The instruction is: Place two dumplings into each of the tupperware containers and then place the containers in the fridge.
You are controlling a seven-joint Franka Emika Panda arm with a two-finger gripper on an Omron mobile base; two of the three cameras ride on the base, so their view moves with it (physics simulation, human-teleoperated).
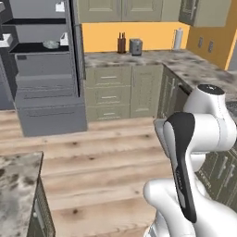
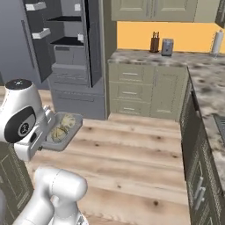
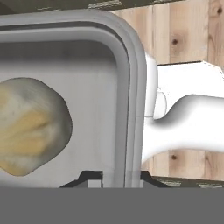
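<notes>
- Tupperware container (image 2: pixel 61 127) rides at the arm's end, at nine o'clock in the right base view, above the wooden floor (image 2: pixel 132 149), with two dumplings (image 2: pixel 59 132) inside.
- Jaws are clenched on the container's rim (image 3: pixel 129 131); one dumpling (image 3: pixel 30 124) lies just inside it.
- Judged step: carrying a filled container to the fridge.
- Fridge (image 1: pixel 46 65) stands open at eleven o'clock, well apart; another container (image 1: pixel 51 44) appears to sit on a shelf.
- Next calls for closing in, keeping the tray level.

Fridge shelf (image 1: pixel 39 47) with grey container (image 1: pixel 51 44)
</notes>
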